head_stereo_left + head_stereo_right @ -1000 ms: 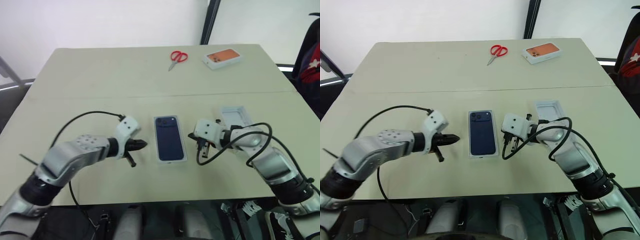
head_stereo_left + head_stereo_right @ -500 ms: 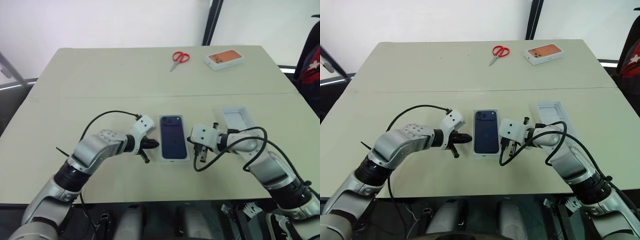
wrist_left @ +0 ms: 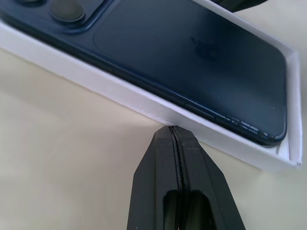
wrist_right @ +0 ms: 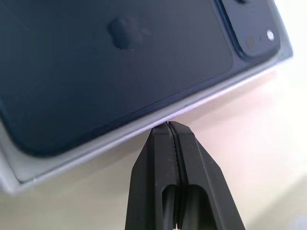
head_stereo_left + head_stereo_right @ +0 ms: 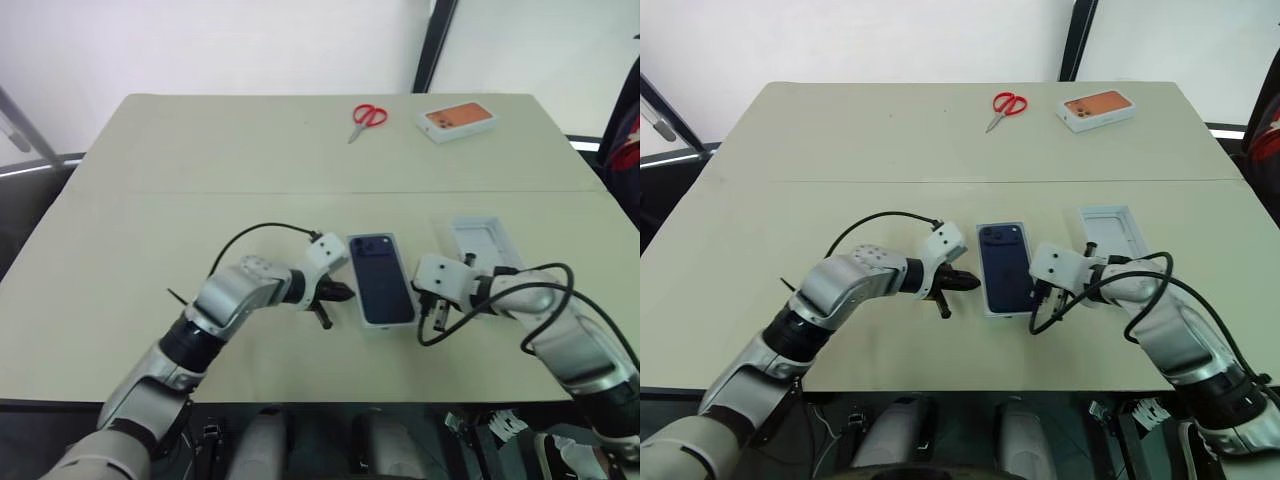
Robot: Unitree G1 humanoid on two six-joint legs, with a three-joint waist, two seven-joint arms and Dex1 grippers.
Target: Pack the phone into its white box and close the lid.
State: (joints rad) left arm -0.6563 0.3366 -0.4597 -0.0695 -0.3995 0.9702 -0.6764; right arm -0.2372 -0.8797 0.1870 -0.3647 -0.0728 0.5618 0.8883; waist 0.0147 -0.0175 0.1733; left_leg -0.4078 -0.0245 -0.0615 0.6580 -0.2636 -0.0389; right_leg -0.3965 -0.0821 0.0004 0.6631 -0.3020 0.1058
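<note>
The left hand [image 3: 175, 128] has its two black fingers pressed together, holding nothing, with the tips right at the white box's [image 3: 144, 98] long outer wall, touching it or nearly so. The right hand [image 4: 168, 124] is pinched flat the same way, empty, its tips against the opposite long wall of the box. So the two hands flank the box from either side, near the middle of the bench's [image 5: 200, 200] front half, not far from the front edge. The phone [image 5: 382, 277] lies inside the box, back up, camera cluster at the end pointing toward the far edge. Just past the right hand, toward the right edge, the lid [image 5: 482, 243] rests open side up on the bench, apart from the box. Well away, near the far edge, lie red scissors [image 5: 366, 117] and, closer to the far right corner, an orange-topped box [image 5: 457, 119].
</note>
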